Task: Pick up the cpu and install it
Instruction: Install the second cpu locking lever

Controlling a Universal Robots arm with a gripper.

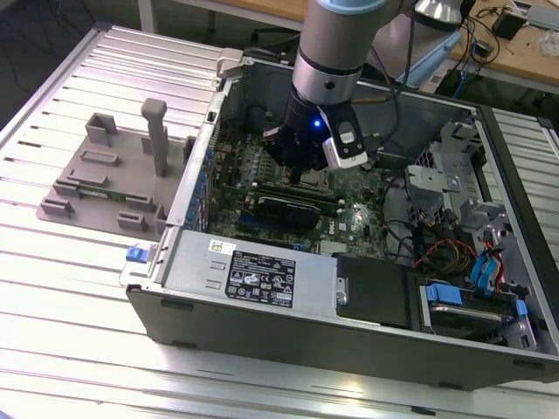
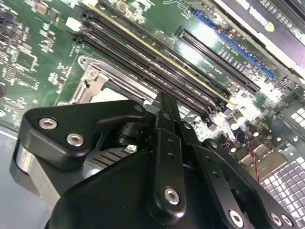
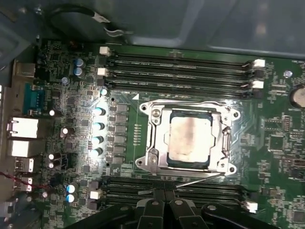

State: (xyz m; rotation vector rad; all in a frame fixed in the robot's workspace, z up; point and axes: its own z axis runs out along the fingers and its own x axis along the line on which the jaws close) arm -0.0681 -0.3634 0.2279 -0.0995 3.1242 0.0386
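Note:
The cpu (image 3: 190, 138), a flat square chip with a dull silver top, lies inside the motherboard socket, ringed by the socket's metal frame (image 3: 153, 143). A thin lever wire (image 3: 200, 179) runs along the frame's side nearest the gripper. My gripper (image 3: 165, 192) hovers just off that side of the socket, fingers together with nothing between them. In the exterior view the gripper (image 1: 301, 166) reaches down into the open computer case (image 1: 262, 279), over the middle of the green board. In the second wrist view the black fingers (image 2: 167, 109) stand in front of the socket frame (image 2: 93, 83).
Memory slots (image 3: 176, 71) flank the socket on two sides. A row of capacitors (image 3: 97, 131) stands beside it. The case holds a power supply box (image 1: 253, 271) at the exterior view's front left, and drive bays and loose cables (image 1: 454, 253) at its right. A grey fixture (image 1: 113, 175) sits on the slatted table.

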